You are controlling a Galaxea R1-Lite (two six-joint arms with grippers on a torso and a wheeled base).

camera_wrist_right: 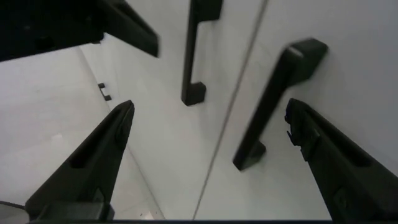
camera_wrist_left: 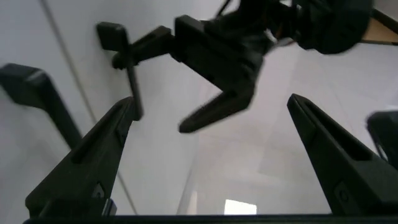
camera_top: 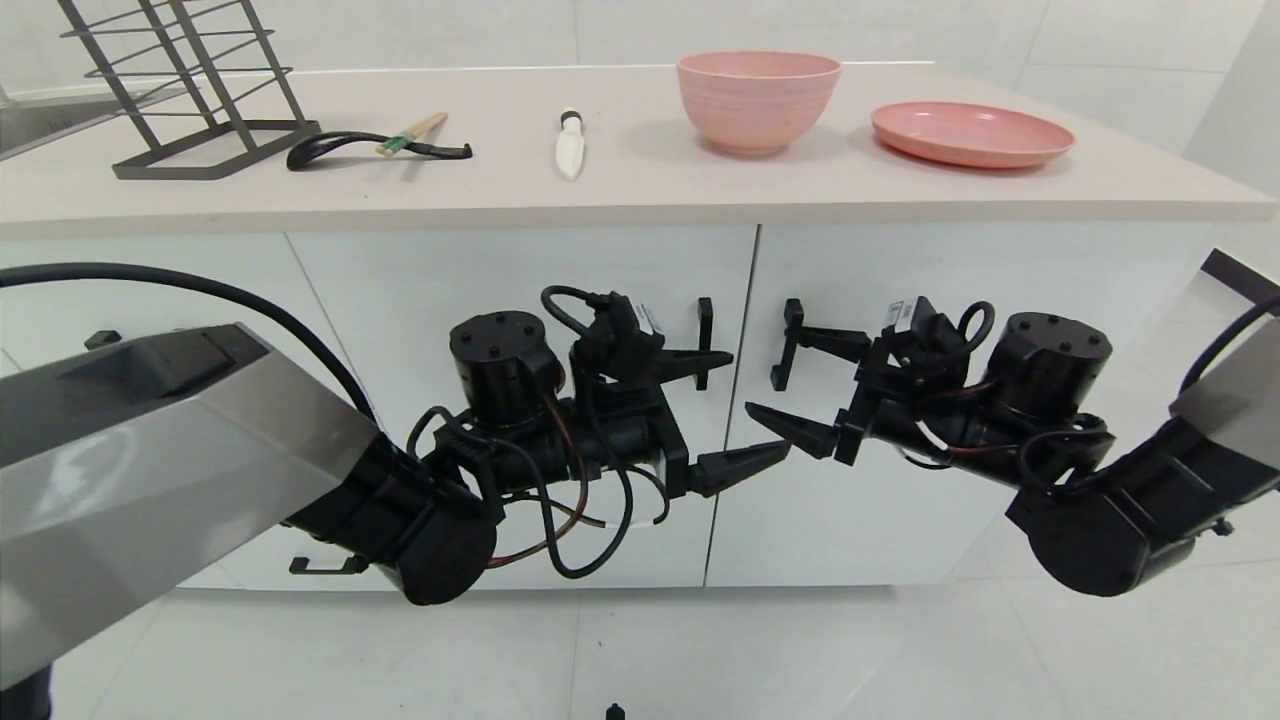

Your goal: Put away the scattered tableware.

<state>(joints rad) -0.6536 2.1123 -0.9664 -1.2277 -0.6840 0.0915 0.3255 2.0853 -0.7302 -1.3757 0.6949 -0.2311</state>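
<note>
left gripper (camera_top: 757,408) and right gripper (camera_top: 775,372) face each other, jaws spread wide, holding nothing

Bright, even overhead light; the pink bowl (camera_top: 758,100) and plate (camera_top: 972,133) throw soft, faint shadows on the tabletop (camera_top: 640,195). The head view bows at its edges. Both wrist views are blurred, the left one most.

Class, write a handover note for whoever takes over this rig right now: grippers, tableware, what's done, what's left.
Left gripper and right gripper: open, empty, low before the cabinet doors.
On the counter: black ladle with chopsticks across its handle beside the rack, white utensil, pink bowl, pink plate.
Done: nothing put away.
Left: all five pieces.
</note>
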